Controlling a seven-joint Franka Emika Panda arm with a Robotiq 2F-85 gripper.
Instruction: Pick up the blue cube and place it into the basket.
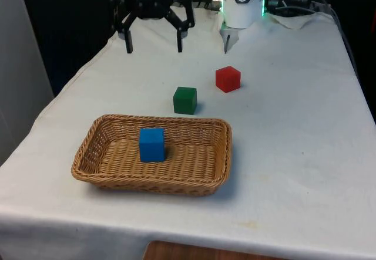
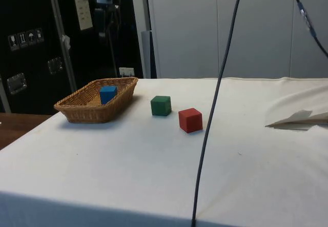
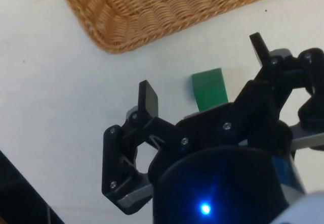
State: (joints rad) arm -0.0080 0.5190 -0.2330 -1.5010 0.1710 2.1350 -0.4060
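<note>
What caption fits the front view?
Blue cube rests inside woven wicker basket; open black gripper hangs high up, nearer than green and red cubes.

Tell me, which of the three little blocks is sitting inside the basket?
The blue block is; it rests on the woven floor of the basket. The green block and red block stand outside it on the cloth.

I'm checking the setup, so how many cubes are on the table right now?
3. The blue cube sits inside the basket. The green cube stands on the cloth just beyond the basket, and the red cube lies farther back, toward the front view's right. None appear hidden.
</note>
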